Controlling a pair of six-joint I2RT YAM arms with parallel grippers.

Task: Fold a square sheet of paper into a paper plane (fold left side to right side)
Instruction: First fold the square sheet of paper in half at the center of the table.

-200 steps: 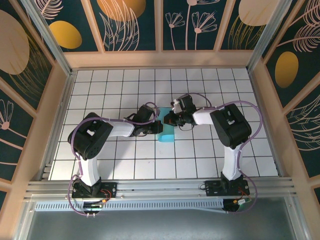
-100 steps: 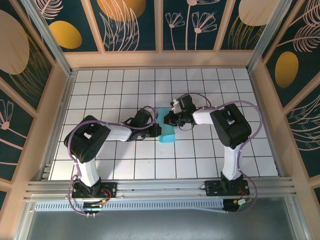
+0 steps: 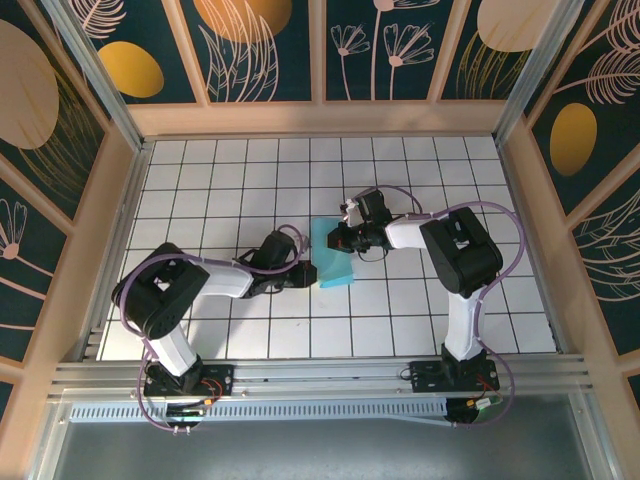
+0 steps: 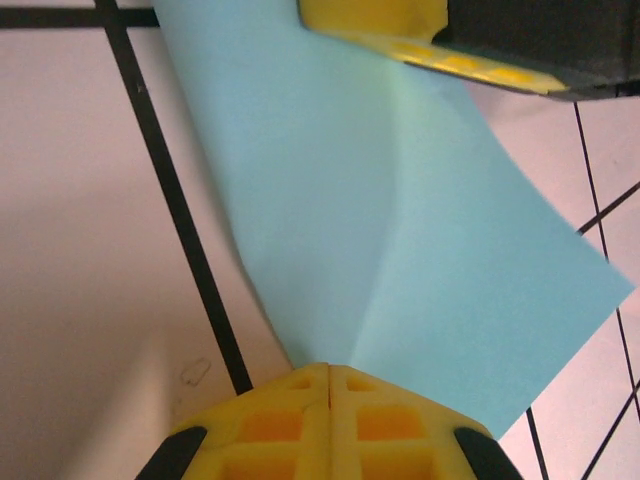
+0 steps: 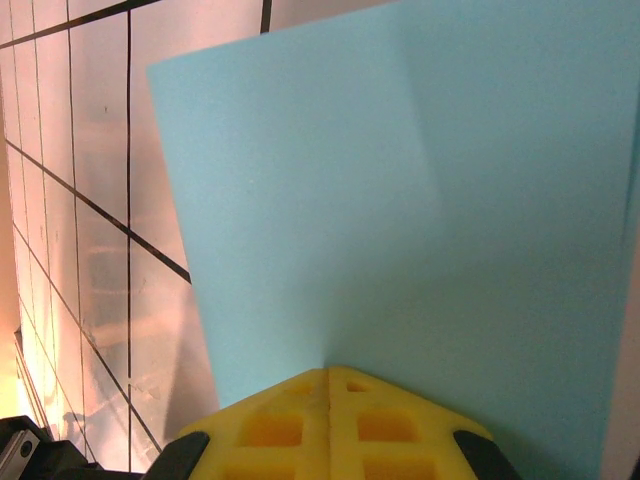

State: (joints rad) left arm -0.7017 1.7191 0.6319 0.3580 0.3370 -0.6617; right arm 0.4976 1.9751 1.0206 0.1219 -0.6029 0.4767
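The square sheet of paper (image 3: 332,258), light cyan, lies on the white grid table between my two grippers. A soft crease runs across it. My left gripper (image 3: 303,272) is shut, and its yellow tips (image 4: 329,370) sit at the sheet's (image 4: 400,220) near edge, where the crease ends. My right gripper (image 3: 338,240) is shut too, its tips (image 5: 328,372) against the sheet (image 5: 400,200) from the right side. One of its yellow fingers (image 4: 400,25) shows at the top of the left wrist view. I cannot tell whether either gripper pinches the paper or just presses on it.
The white grid table (image 3: 230,180) is boxed in by wooden walls (image 3: 310,118) on three sides. A metal rail (image 3: 320,375) with both arm bases runs along the near edge. Open tiles stretch to the left, right and front of the sheet.
My left gripper has slid down and to the left, off the sheet's middle to its near-left edge. More of the paper shows now. The right gripper has stayed put.
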